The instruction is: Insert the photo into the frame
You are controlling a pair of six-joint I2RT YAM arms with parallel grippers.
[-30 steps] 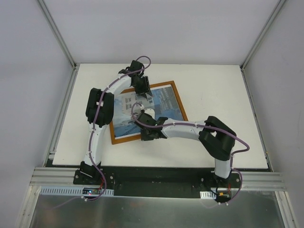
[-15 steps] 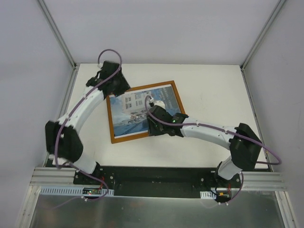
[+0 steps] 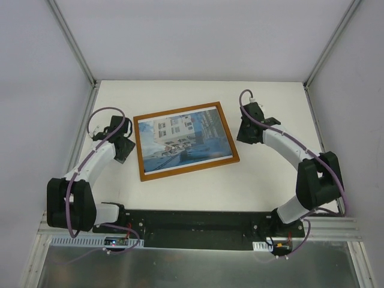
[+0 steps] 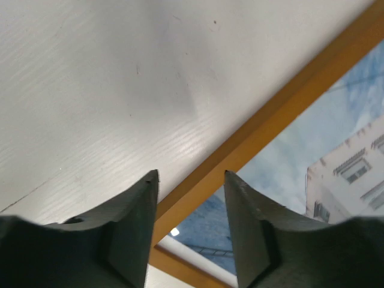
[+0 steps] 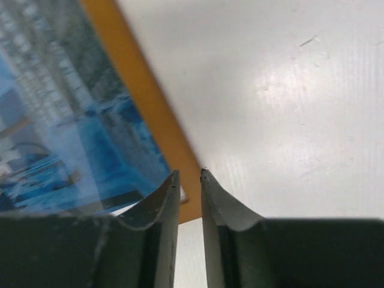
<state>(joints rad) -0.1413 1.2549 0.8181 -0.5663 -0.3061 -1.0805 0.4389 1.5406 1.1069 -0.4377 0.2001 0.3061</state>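
1. Gripper states first: the left gripper (image 4: 191,180) hangs just off the frame's (image 3: 142,157) left edge with its fingers apart and nothing between them; the right gripper (image 5: 189,175) sits at the frame's right edge, its fingers nearly together with only a thin gap, and it holds nothing.
2. Lying flat on the desk (image 3: 270,180), the frame shows the photo (image 3: 180,138) inside its orange-brown border, picture side up, so the task looks largely done.
3. Risk 1: both grippers sit low and close to the border. A sideways swing from either arm could clip the wood and push the frame across the desk.
4. Risk 2: the right wrist view shows a pale strip at the frame's lower corner beside the print. That may mean the photo is not square in its opening; I cannot tell for sure.
5. Risk 3: pressing on the frame from above could mark the photo, because I cannot tell whether anything covers it.
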